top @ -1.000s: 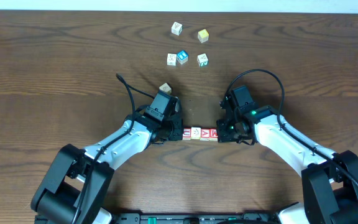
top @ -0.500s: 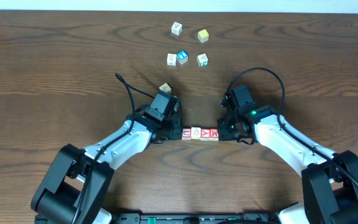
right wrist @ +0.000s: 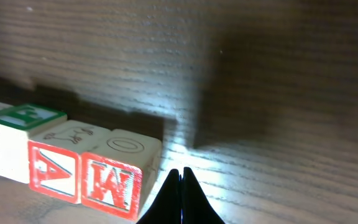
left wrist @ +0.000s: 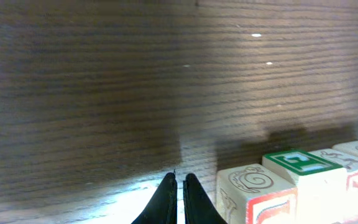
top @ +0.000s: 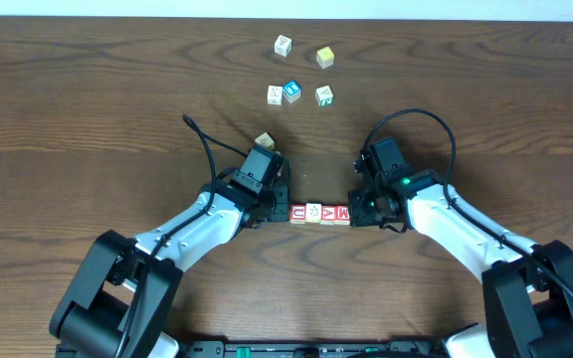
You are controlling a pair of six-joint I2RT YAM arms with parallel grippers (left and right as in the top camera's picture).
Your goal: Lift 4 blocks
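On table point(top: 88, 109), row of 4 blocks point(top: 319, 213), left gripper point(left wrist: 179, 186) and right gripper point(right wrist: 181, 180) pinched together at ends

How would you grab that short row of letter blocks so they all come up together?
By its two end faces: the row of blocks lies straight, cubes flat face to face, so the shut left tool and shut right tool should probably press inward from opposite ends, clamping it like one bar.
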